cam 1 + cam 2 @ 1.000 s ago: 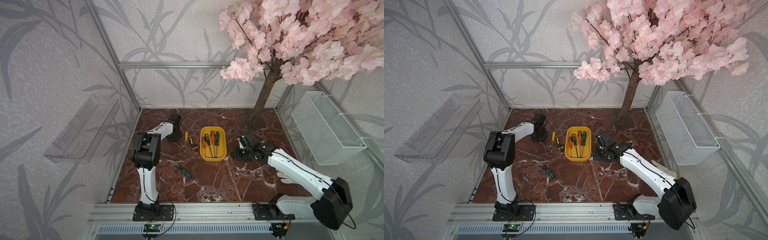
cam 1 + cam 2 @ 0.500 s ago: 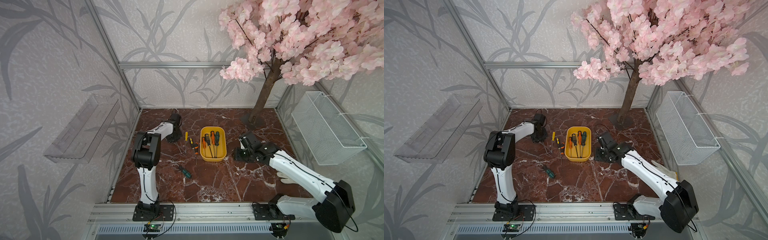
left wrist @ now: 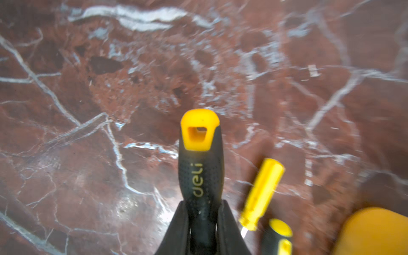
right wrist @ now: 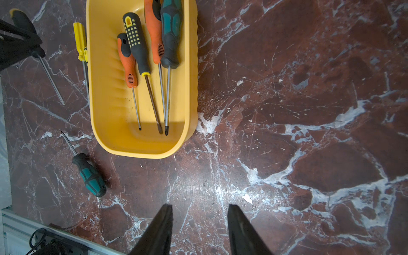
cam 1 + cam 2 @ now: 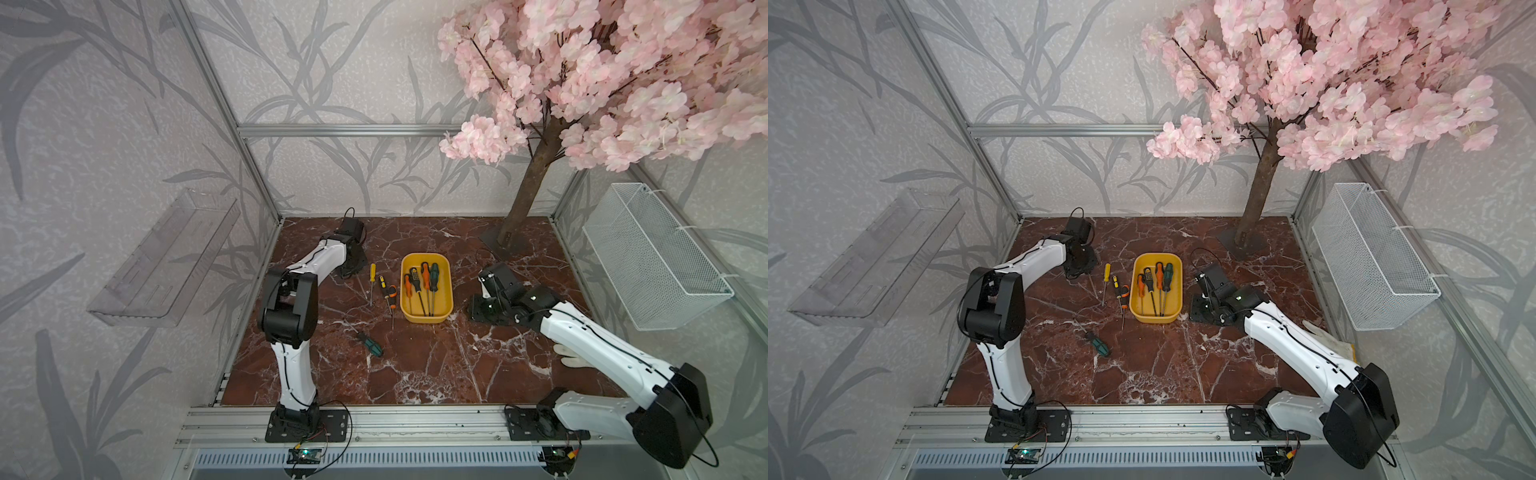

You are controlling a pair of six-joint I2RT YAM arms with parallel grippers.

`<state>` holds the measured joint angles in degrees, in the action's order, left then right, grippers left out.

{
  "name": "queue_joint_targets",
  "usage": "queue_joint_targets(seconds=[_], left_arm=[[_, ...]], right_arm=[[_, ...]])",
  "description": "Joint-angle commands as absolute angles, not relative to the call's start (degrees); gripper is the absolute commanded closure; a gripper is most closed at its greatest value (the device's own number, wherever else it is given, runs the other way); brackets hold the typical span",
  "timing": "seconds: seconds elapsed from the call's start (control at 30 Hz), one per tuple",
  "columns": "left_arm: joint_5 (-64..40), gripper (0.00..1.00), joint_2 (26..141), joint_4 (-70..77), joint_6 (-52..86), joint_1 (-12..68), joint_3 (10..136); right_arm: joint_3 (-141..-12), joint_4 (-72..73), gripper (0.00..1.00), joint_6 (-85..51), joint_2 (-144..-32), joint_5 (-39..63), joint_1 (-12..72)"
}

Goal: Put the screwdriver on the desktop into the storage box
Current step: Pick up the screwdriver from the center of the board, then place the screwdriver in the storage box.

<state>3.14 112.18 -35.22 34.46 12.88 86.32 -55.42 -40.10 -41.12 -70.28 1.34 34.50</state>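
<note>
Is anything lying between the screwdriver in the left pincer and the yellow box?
Yes: a yellow-handled screwdriver and, nearer the storage box, a black-and-yellow screwdriver lie on the desktop between the held screwdriver in the left pincer and that box. Lifting over them should probably clear.

The desktop (image 4: 287, 110) is red-brown marble with white veins, the storage box (image 4: 106, 106) plain yellow. Between the black fingers (image 3: 178, 227) of the left gripper (image 3: 203, 205) the screwdriver (image 3: 201, 174) is black, finely dotted, with an orange-yellow cap; the blurred handle (image 3: 262, 192) just beside seems plain yellow.
</note>
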Motion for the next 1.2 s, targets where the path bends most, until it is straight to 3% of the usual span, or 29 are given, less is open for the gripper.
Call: queue_joint_targets(seconds=[0.0, 0.7, 1.17], left_arm=[[2.1, 0.88, 109.0, -36.7, 33.8, 15.7, 89.7], [-0.9, 0.88, 118.6, -35.9, 36.9, 36.0, 106.4], [-0.5, 0.87, 127.2, -34.3, 37.3, 41.1, 109.4]], right_arm=[[-54.6, -40.3, 0.55, -41.9, -68.3, 0.2, 34.4], [-51.2, -41.6, 0.55, -42.2, -63.0, -1.0, 33.5], [-50.6, -42.6, 0.55, -41.8, -61.0, -1.1, 32.4]])
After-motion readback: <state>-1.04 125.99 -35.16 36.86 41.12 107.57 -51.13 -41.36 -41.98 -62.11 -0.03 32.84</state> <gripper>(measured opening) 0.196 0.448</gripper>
